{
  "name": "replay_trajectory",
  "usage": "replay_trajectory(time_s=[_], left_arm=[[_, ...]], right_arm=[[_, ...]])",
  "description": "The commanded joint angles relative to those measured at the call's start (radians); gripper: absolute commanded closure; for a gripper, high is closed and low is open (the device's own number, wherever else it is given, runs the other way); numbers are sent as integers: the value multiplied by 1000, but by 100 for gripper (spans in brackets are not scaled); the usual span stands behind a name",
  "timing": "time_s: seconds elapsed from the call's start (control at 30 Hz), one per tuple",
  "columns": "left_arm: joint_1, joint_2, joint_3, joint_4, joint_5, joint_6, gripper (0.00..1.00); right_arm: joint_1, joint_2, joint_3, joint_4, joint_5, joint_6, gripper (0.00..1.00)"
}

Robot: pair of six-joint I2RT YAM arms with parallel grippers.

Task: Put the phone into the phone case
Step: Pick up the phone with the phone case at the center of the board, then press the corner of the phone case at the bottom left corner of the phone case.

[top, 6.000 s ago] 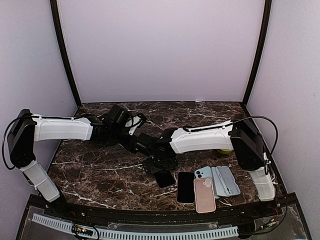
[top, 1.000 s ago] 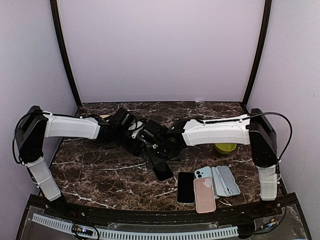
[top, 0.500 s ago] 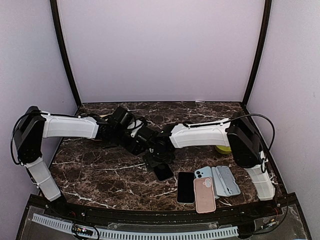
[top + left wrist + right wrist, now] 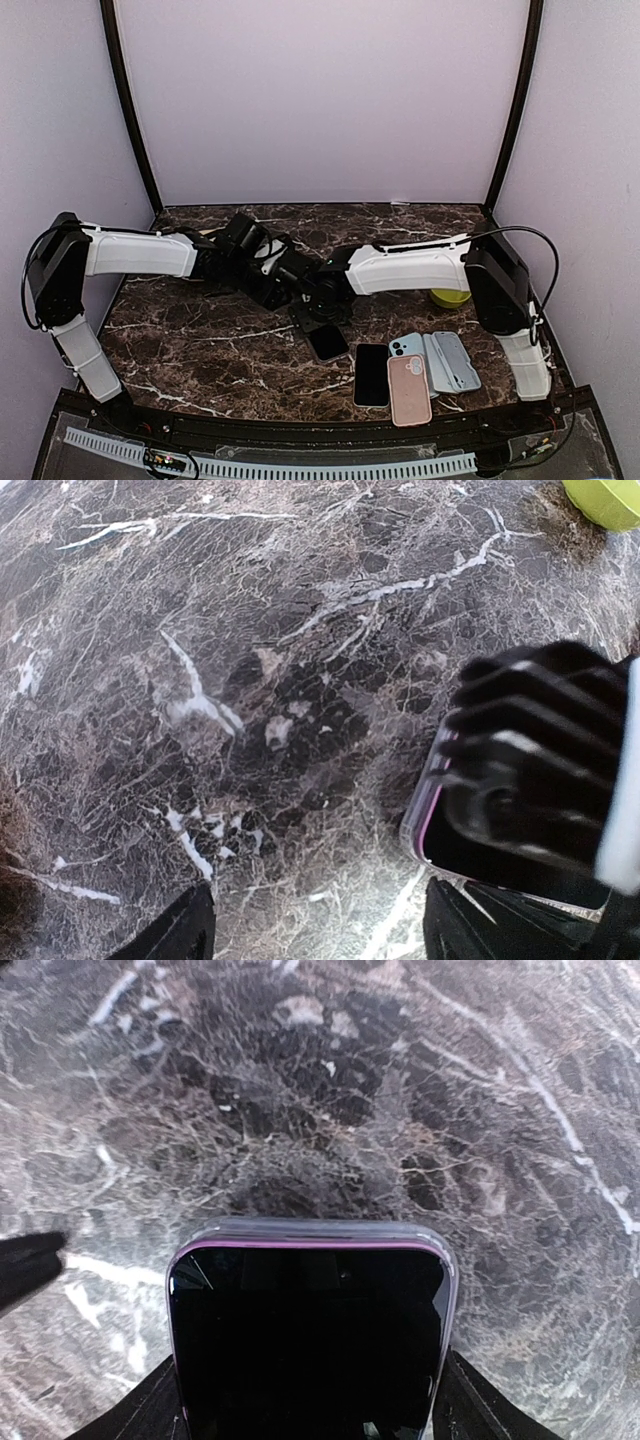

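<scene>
Both arms stretched inward, the left gripper [image 4: 282,292] and right gripper [image 4: 316,318] nearly meeting, each with fingers spread wide.

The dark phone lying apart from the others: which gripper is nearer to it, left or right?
Right. The right gripper straddles the dark phone, one finger along each long side. The left gripper hangs over bare marble beside it, the phone outside its fingers.

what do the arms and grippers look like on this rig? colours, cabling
The left arm and right arm both have white link shells with black joint housings. A thin black cable loops outside the right elbow, and another runs by the left elbow. The left gripper and right gripper are black, with a white bracket showing on the left one.
</scene>
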Motion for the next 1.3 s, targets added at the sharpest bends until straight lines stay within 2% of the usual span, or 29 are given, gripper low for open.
replay_trajectory(time_s=[0.0, 0.13, 0.27, 0.4, 0.57, 0.67, 0.77, 0.97, 1.13, 1.27], left_arm=[[2, -38, 3, 10, 16, -3, 26], [2, -55, -6, 25, 24, -3, 26], [2, -132, -63, 111, 57, -3, 26], [1, -188, -121, 207, 89, -3, 26], [3, -183, -111, 191, 92, -3, 26], [2, -208, -121, 220, 152, 5, 26], [2, -268, -177, 290, 177, 35, 27], [-15, -441, -303, 475, 415, 91, 29], [-75, -484, -405, 593, 369, -43, 26], [-144, -470, -482, 699, 252, -166, 23]], right_arm=[[-3, -119, -29, 59, -4, 20, 51], [-9, -210, -113, 161, -30, 25, 59], [-35, -296, -216, 287, -118, 55, 63], [-70, -376, -346, 459, -220, 87, 63], [-70, -432, -475, 588, -278, 49, 62], [-70, -522, -600, 778, -347, 22, 63], [-73, -625, -664, 862, -339, -17, 63], [-82, -707, -619, 788, -228, 17, 67], [-84, -700, -549, 680, -134, 166, 66], [-83, -656, -477, 505, -39, 267, 64]])
